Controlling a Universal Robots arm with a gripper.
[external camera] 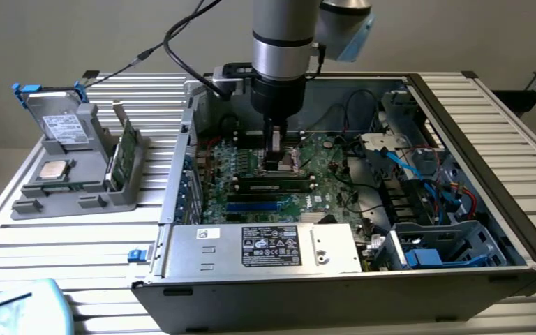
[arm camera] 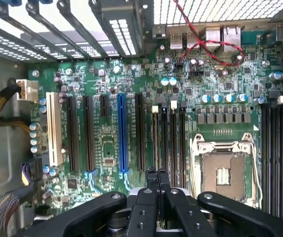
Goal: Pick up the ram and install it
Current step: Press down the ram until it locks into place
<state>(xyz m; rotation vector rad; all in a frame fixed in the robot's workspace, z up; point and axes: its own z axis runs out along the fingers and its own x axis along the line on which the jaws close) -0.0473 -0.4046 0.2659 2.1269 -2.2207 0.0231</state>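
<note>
- Green motherboard (external camera: 329,164) lies flat in the floor of an open black computer case (external camera: 491,132). The case fills the middle and the exterior view's right.
- The case sits on a silver slatted metal surface (external camera: 63,241).
- Your arm comes straight down from the top centre of the exterior view into the case. Its hand (external camera: 276,166) is low over the middle of the board.
- The ram (external camera: 273,185) is a dark stick with a pale label. It stands on edge in a memory slot directly under the hand, near the centre of the exterior view, with white clips at both ends.
- The hand is narrow, its fingers drawn almost together clear above the ram. They do not pinch the stick.
- In the wrist view the hand (arm camera: 157,180) shows two black fingers (arm camera: 151,177) side by side above a row of long black slots. A blue slot (arm camera: 121,133) lies to one side and the empty silver processor socket (arm camera: 223,170) to the other.
- A silver power supply (external camera: 268,248) with a black label lies along the near wall of the case.
- At the exterior view's left, a grey plastic holder (external camera: 72,192) rests on the surface. It carries a square silver processor chip (external camera: 56,169) and an upright green card (external camera: 123,157).
</note>
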